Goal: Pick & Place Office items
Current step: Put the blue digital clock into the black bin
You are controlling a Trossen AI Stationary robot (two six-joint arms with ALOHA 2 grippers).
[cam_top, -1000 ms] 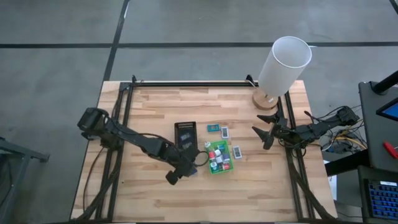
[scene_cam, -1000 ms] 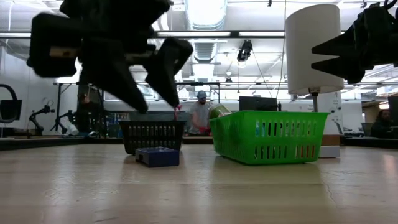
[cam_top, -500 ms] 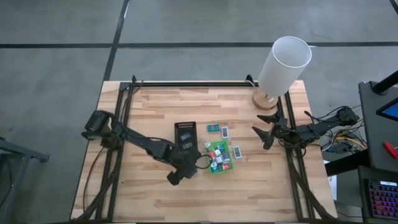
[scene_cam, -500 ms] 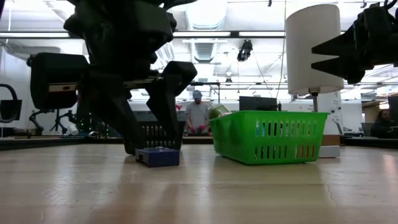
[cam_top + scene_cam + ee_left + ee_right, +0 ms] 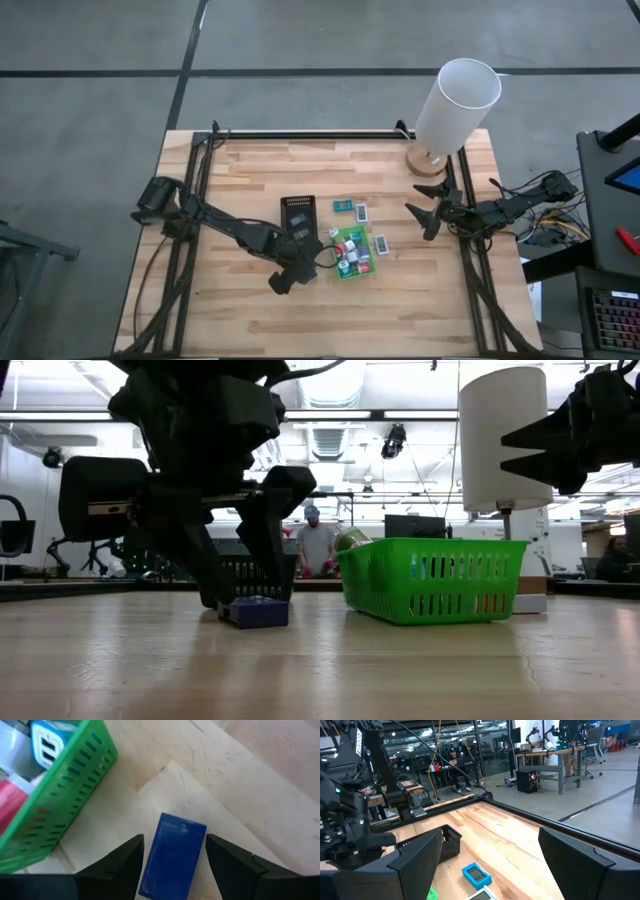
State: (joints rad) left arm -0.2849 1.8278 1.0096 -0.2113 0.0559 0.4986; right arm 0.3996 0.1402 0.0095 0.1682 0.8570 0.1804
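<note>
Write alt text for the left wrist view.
The left hand is open, its two dark fingers straddling a small dark blue rectangular block lying on the light wooden table. Beside it stands the bright green slotted plastic tray, holding small items.

The wooden table (image 5: pixel 240 170) bears green tray (image 5: pixel 352 252), black tray (image 5: pixel 298 217), lamp (image 5: pixel 440 135) and blue block (image 5: pixel 173 856).

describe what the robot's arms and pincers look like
Both arms are dark, slim and jointed. The left pincer has two flat, tapering black fingers, and a thin dark cable loops beside its wrist. The right pincer has two pointed black fingers, and cables trail behind that arm's base.
</note>
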